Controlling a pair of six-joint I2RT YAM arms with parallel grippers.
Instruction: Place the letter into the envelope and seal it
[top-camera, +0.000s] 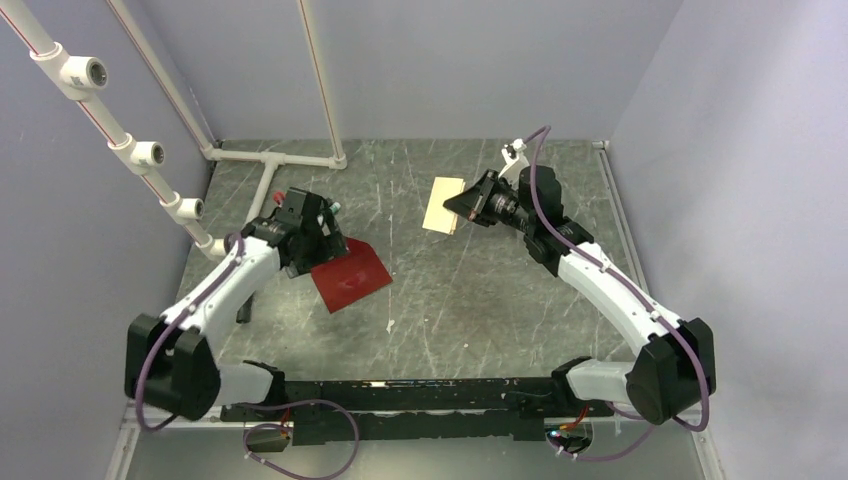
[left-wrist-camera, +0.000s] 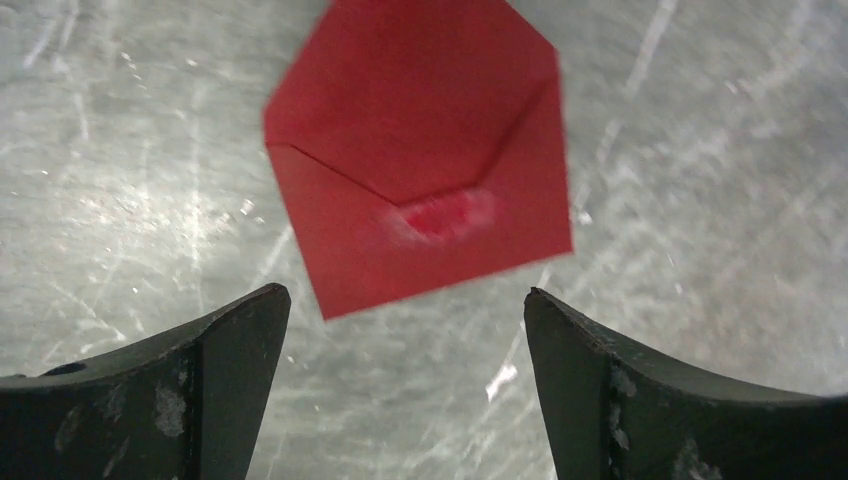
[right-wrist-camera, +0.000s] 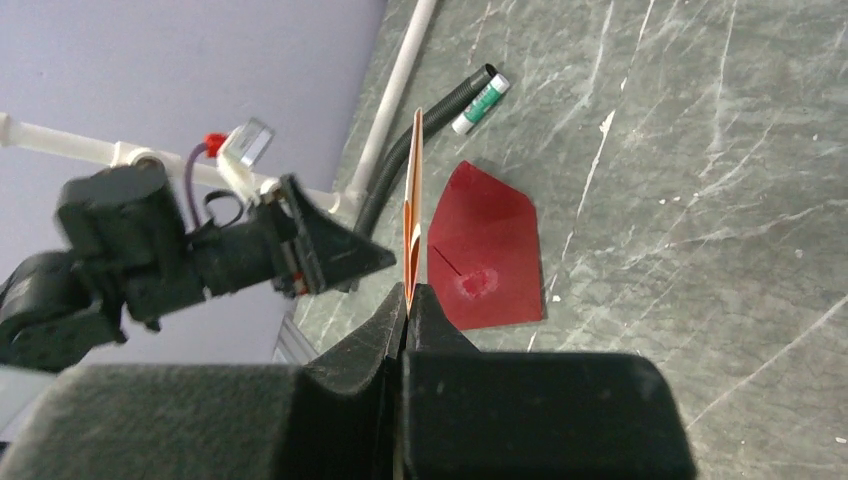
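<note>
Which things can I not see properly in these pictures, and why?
Right wrist: the letter is edge-on in the right gripper; its faces are hidden.
Left wrist: the top edge cuts off the flap tip of the envelope.
Top view: the right gripper covers the letter's right edge.
Right wrist: print on the white-and-green tube is too small.

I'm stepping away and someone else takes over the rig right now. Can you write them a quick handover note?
Left gripper: open, holding nothing, its fingers just short of the envelope.
Right gripper: shut on the letter, pinching it by one edge.
Envelope: lies flat on the table by the left arm, ungripped; its flap looks unfolded.
Done: the letter is gripped.
Left: steady the envelope, slide the letter in, fold the flap down and seal it.
</note>
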